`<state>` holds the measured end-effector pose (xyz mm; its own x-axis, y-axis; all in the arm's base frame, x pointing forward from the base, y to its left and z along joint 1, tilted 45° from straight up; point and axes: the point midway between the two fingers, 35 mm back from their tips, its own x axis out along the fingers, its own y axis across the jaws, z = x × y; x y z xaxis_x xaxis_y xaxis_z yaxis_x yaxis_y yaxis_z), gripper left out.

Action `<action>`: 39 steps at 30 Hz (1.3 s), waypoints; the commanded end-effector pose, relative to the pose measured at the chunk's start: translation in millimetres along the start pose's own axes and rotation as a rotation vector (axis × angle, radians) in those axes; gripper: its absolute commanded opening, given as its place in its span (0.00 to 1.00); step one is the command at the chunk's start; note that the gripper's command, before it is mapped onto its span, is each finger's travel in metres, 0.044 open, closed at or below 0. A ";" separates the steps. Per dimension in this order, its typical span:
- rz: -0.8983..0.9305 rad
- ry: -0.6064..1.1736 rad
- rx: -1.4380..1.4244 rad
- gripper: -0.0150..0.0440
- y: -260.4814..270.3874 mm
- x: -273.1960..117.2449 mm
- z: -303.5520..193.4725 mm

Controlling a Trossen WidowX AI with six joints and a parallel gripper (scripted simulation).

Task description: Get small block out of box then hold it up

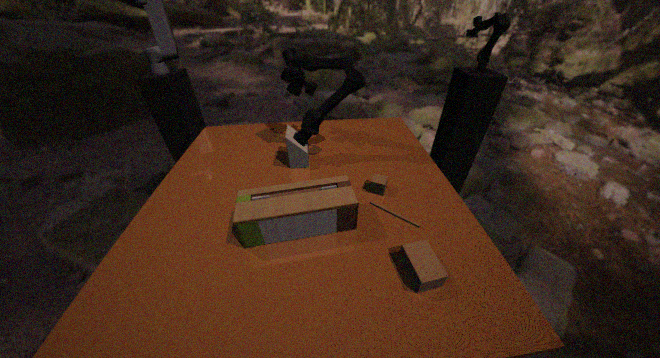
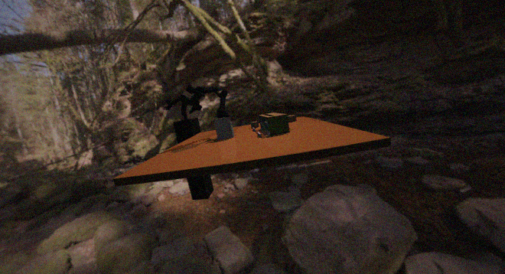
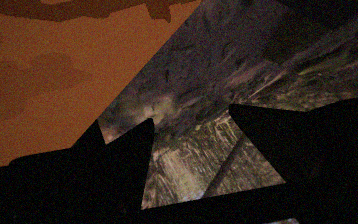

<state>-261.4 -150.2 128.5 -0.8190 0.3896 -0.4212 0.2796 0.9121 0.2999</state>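
The box (image 1: 295, 204) (image 2: 277, 125) stands on the orange table (image 1: 200, 286) (image 2: 306, 144), with a wooden top, a narrow slot in it, a green end and a dark brown end. Its long side towards the top camera shows a grey panel. I cannot make out the task's block or the shelf inside; the clear front is not readable. My gripper (image 1: 301, 90) (image 2: 196, 108) (image 3: 191, 114) is open and empty, high above the table's back part, away from the box. The wrist view shows table and background past the fingers, and no block.
A grey slanted block (image 1: 298, 156) (image 2: 224, 128) stands between arm base and box. A small brown-topped block (image 1: 378, 182) and a thin dark rod (image 1: 395, 215) lie beside the brown end. A larger wooden block (image 1: 425, 262) lies nearer the top camera. Other arms stand on pedestals beyond the table.
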 end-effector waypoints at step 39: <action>-1.113 -0.616 -1.409 0.93 124.8 -403.7 318.1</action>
<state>233.3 -193.3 60.7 0.0054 -0.0360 -0.9993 -0.9766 0.2145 -0.0130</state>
